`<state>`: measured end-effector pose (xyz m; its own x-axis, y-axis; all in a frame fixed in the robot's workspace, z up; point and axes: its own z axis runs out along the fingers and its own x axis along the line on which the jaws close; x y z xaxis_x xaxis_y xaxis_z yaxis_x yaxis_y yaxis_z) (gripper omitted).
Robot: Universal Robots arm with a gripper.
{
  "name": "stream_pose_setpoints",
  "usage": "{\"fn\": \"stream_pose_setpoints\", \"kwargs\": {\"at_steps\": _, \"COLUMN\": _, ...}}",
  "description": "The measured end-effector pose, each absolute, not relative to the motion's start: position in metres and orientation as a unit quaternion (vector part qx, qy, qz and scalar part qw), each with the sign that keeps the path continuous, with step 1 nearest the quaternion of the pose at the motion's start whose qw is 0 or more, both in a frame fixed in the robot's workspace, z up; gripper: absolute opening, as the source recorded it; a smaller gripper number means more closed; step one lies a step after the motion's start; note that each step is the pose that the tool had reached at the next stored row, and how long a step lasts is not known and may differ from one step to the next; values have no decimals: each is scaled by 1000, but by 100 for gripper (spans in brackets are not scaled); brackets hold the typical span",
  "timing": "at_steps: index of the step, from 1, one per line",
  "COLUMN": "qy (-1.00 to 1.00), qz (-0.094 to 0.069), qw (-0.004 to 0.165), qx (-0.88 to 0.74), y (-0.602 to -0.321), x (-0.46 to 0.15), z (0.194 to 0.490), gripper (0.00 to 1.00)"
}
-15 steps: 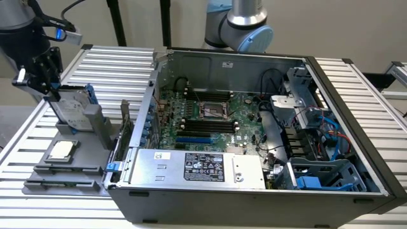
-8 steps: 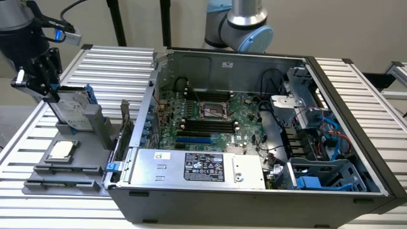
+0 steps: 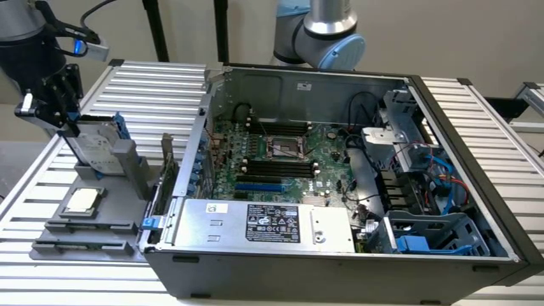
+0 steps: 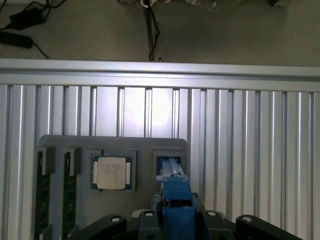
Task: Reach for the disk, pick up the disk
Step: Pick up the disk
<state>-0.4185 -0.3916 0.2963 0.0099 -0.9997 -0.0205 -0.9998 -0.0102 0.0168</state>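
1. Finding the disk (image 3: 92, 148) stood on edge in a slot of the grey holder (image 3: 85, 245), at the exterior view's left, on the slatted aluminium surface (image 3: 144, 83) and outside the open computer case (image 3: 340, 268).
2. Reading its long axis as roughly upright, leaning a little, with a blue rail running up the edge and the lower end seated in the slot.
3. Placing the pincer (image 3: 66, 127) directly over that upper end, gripping it. So no sideways gap to the disk.
4. Seeing the same from the wrist view: disk (image 4: 176, 192) edge-on, blue rail centred in the pincer (image 4: 177, 216), and the thin edge running away towards the holder (image 4: 145, 145).
5. Judging the pincer lined up across the disk's thin dimension, broad faces turned to either side of it.
6. The pincer is clamped on the disk; nothing shows the disk lifted out of its slot.
7. Noting beside the disk, in the same holder, a square processor chip (image 4: 112, 172) lying flat in its own recess, and beyond that two memory sticks (image 4: 42, 200), all apart from the pincer.
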Motion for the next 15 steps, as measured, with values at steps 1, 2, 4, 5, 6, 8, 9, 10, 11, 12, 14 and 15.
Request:
{"fn": "stream_pose_setpoints", "kwargs": {"at_steps": 1, "qy": 703, "qz": 13, "qw": 1, "qx": -711, "y": -392, "x": -419, "z": 296, "gripper": 33}}
{"fn": "stream_pose_setpoints", "kwargs": {"at_steps": 2, "qy": 703, "qz": 13, "qw": 1, "qx": -711, "y": -392, "x": -419, "z": 296, "gripper": 33}}
{"fn": "stream_pose_setpoints", "kwargs": {"at_steps": 4, "qy": 703, "qz": 13, "qw": 1, "qx": -711, "y": -392, "x": -419, "z": 296, "gripper": 33}}
{"fn": "stream_pose_setpoints", "kwargs": {"at_steps": 5, "qy": 703, "qz": 13, "qw": 1, "qx": -711, "y": -392, "x": -419, "z": 296, "gripper": 33}}
{"fn": "stream_pose_setpoints", "kwargs": {"at_steps": 6, "qy": 703, "qz": 13, "qw": 1, "qx": -711, "y": -392, "x": -419, "z": 297, "gripper": 33}}
{"fn": "stream_pose_setpoints", "kwargs": {"at_steps": 8, "qy": 703, "qz": 13, "qw": 1, "qx": -711, "y": -392, "x": -419, "z": 298, "gripper": 33}}
{"fn": "stream_pose_setpoints", "kwargs": {"at_steps": 9, "qy": 703, "qz": 13, "qw": 1, "qx": -711, "y": -392, "x": -419, "z": 298, "gripper": 33}}
{"fn": "stream_pose_setpoints", "kwargs": {"at_steps": 10, "qy": 703, "qz": 13, "qw": 1, "qx": -711, "y": -392, "x": -418, "z": 299, "gripper": 33}}
{"fn": "stream_pose_setpoints", "kwargs": {"at_steps": 11, "qy": 703, "qz": 13, "qw": 1, "qx": -711, "y": -392, "x": -418, "z": 301, "gripper": 33}}
{"fn": "stream_pose_setpoints", "kwargs": {"at_steps": 12, "qy": 703, "qz": 13, "qw": 1, "qx": -711, "y": -392, "x": -418, "z": 302, "gripper": 33}}
{"fn": "stream_pose_setpoints", "kwargs": {"at_steps": 14, "qy": 703, "qz": 13, "qw": 1, "qx": -711, "y": -392, "x": -418, "z": 308, "gripper": 33}}
{"fn": "stream_pose_setpoints", "kwargs": {"at_steps": 15, "qy": 703, "qz": 13, "qw": 1, "qx": -711, "y": -392, "x": -418, "z": 312, "gripper": 33}}
